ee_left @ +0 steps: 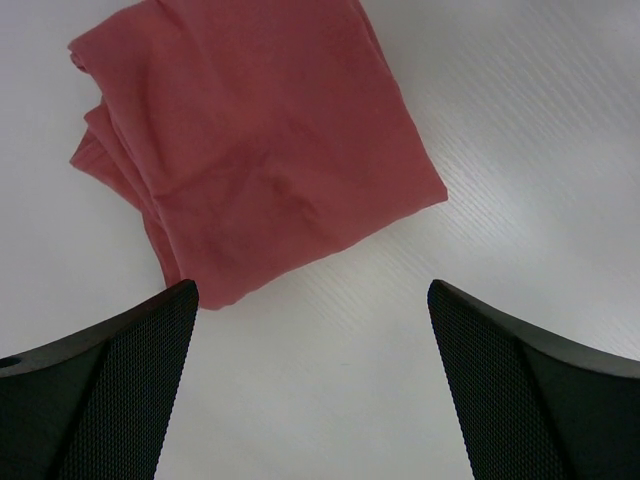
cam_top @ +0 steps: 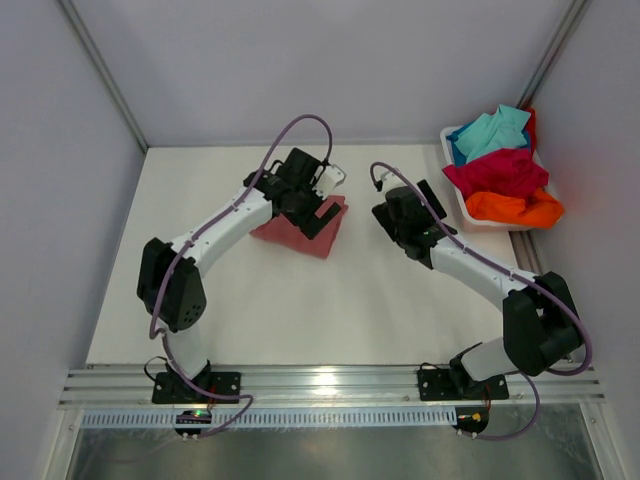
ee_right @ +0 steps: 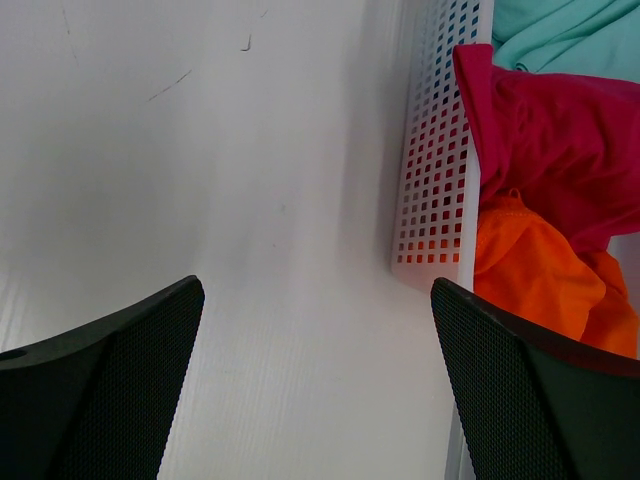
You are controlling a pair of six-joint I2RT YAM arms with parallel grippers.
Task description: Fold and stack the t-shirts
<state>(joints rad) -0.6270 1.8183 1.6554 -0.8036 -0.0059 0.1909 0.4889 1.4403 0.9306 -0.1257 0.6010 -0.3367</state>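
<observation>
By the look of it, roughly a quarter of the job is done. The salmon-pink t-shirt (ee_left: 250, 150) lies folded on the table (cam_top: 300, 310), toward its far edge and left of the middle, and it would be the base of a stack that has nothing on it yet. The crimson tee (cam_top: 500, 172), the orange tee (cam_top: 515, 208) and the turquoise tee (cam_top: 492, 130) are all unfolded, heaped together in the white tub (ee_right: 432, 170) at the table's far right corner, with turquoise farthest back and orange nearest. The folded shirt is a compact, roughly square packet that lies flat, with soft creases across its top face and several layered edges bunched along one side. The left gripper (ee_left: 310, 300) hovers over the shirt with its jaws spread wide and nothing in them. The right gripper (ee_right: 315, 290) is just as wide open and empty, and it sits just beside the tub's perforated wall.
</observation>
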